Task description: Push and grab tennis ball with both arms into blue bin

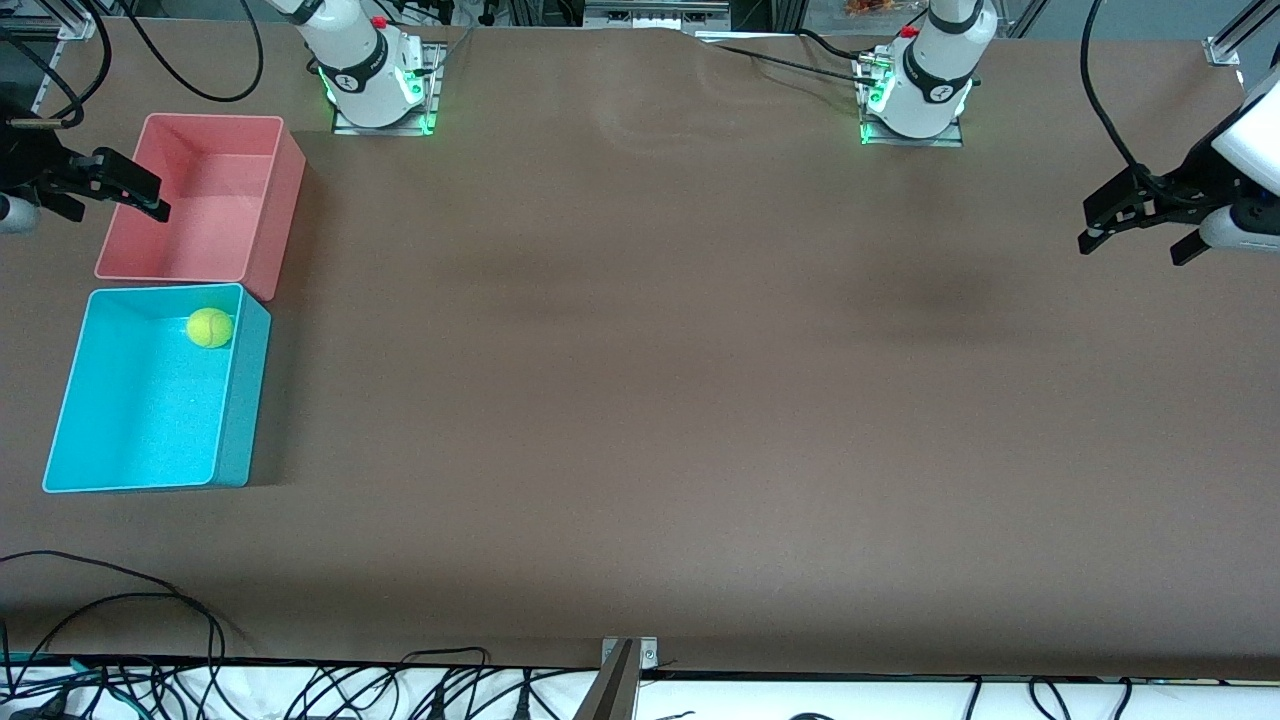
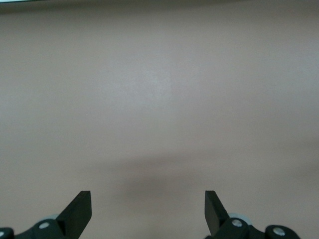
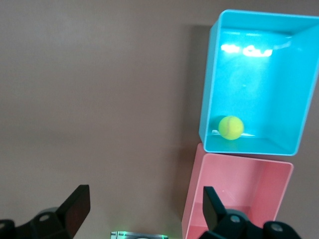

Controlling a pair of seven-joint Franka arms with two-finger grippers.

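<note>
The yellow-green tennis ball (image 1: 209,327) lies inside the cyan blue bin (image 1: 236,400), near its pink-side wall.

My front camera looks down across the table (image 1: 640,400); right wrist camera shares its blue bin (image 3: 259,82); left wrist sees bare tabletop.

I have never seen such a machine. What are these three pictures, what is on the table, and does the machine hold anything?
These are two white robot arms, each ending in a black two-finger gripper. The big picture looks down from a high camera facing them; the two others come from cameras on the arms' wrists.

On the brown table stand a blue bin and, beside it and farther from the front camera, a pink bin. The tennis ball lies inside the blue bin.

The right gripper hangs open over the pink bin's edge. The left gripper hangs open over bare table at the left arm's end. Neither holds anything.
</note>
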